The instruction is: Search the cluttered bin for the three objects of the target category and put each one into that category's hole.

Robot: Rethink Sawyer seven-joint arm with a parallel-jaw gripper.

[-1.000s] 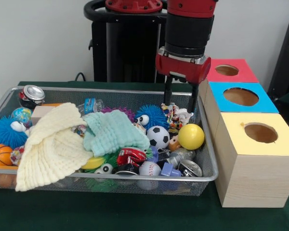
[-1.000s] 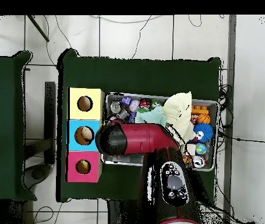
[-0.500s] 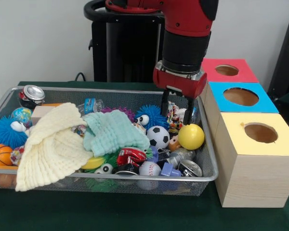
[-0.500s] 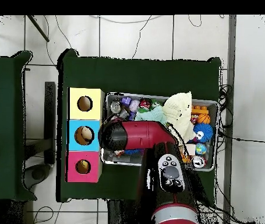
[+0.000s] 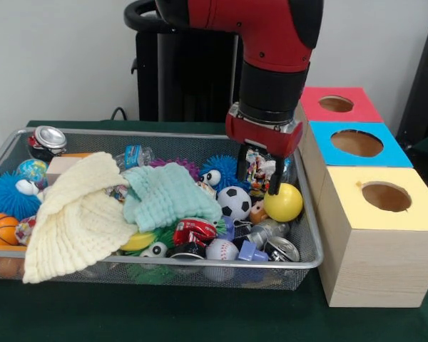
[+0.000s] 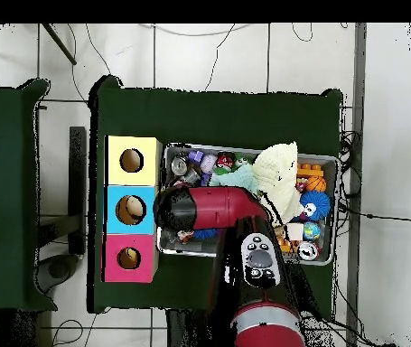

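The wire-mesh bin [image 5: 164,133] holds many toys, balls and cans; it also shows in the overhead view [image 6: 328,163]. My gripper [image 5: 259,175] hangs low over the bin's right end, open, its two dark fingers [image 5: 275,178] standing either side of a small multicoloured toy [image 5: 256,167]. A yellow ball [image 5: 283,202] lies just right of and below the fingers, and a soccer ball [image 5: 235,202] lies to their left. In the overhead view the red arm [image 6: 210,210] covers the gripper. Three wooden boxes stand beside the bin, each with a hole: yellow [image 5: 385,196], blue [image 5: 357,142] and red [image 5: 337,104].
A cream cloth [image 5: 75,217] and a mint cloth [image 5: 167,194] cover the bin's middle and left. Blue spiky toys [image 5: 222,171], a baseball [image 5: 222,250], crushed cans [image 5: 194,230] and a basketball [image 5: 0,229] lie around them. The black pedestal [image 5: 185,71] stands behind.
The gripper has come down into the bin's right end, and its fingers now straddle the multicoloured toy next to the yellow ball. The upper arm has come down too.
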